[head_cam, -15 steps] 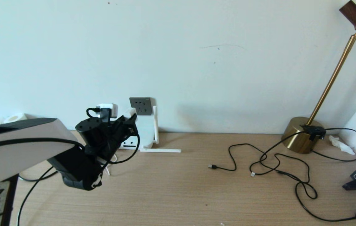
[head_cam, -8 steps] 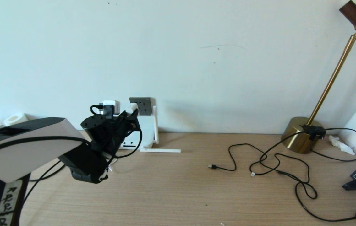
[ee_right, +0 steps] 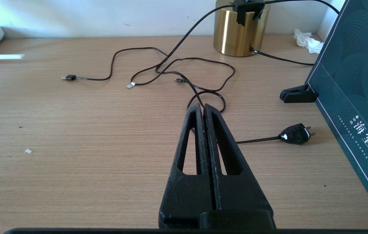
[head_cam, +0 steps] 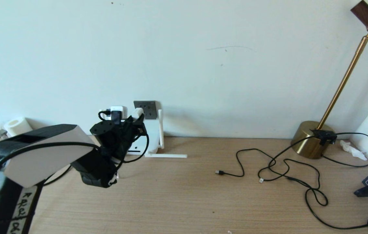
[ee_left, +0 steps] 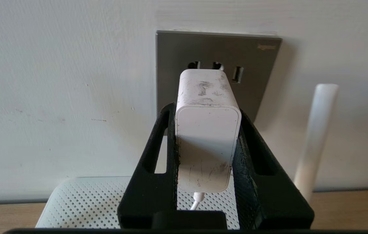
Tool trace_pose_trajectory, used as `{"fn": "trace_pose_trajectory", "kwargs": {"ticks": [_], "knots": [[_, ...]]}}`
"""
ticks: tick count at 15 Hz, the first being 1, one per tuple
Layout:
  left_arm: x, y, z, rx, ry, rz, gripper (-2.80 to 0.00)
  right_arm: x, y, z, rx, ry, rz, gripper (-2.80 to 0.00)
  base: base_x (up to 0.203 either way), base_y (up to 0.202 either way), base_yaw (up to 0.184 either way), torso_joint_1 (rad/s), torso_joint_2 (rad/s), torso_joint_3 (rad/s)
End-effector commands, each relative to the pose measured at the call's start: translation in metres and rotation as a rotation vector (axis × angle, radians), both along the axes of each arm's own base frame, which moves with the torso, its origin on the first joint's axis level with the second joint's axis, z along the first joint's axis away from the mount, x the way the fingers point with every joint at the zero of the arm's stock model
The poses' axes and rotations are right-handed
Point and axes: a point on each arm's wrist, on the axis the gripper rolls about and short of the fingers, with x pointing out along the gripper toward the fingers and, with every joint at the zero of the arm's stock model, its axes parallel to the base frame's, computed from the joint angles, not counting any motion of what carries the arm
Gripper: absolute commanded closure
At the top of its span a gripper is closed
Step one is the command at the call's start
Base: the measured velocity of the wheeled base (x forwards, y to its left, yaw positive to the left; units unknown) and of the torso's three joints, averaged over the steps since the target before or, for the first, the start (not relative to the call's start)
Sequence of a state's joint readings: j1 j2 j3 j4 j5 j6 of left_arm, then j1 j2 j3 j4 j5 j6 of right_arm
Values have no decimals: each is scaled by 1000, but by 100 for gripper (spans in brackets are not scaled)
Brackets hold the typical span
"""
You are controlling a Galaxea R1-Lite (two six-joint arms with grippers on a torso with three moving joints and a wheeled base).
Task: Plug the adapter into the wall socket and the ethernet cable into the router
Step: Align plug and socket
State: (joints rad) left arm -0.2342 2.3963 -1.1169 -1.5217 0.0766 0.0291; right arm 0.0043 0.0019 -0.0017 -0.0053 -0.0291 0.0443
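Left gripper clamps adapter, long axis aimed far toward wall socket, just short. Right gripper closed empty, parked right.

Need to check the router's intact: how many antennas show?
2: an upright antenna beside the wall socket, a flat antenna on the table. The left arm may hide more.
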Motion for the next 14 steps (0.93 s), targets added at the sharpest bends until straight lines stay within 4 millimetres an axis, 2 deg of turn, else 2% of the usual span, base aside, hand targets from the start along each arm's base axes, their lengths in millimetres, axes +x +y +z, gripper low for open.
{"fn": "trace_pose_trajectory", "kwargs": {"ticks": [1,14], "knots": [[6,-1,-4,-5,-13,7,0,0,0,0,0,-1,0,0,0,0,0,0,0,0],[6,-4,0,4,-29,1,0,0,0,0,0,-1,0,0,0,0,0,0,0,2]]}}
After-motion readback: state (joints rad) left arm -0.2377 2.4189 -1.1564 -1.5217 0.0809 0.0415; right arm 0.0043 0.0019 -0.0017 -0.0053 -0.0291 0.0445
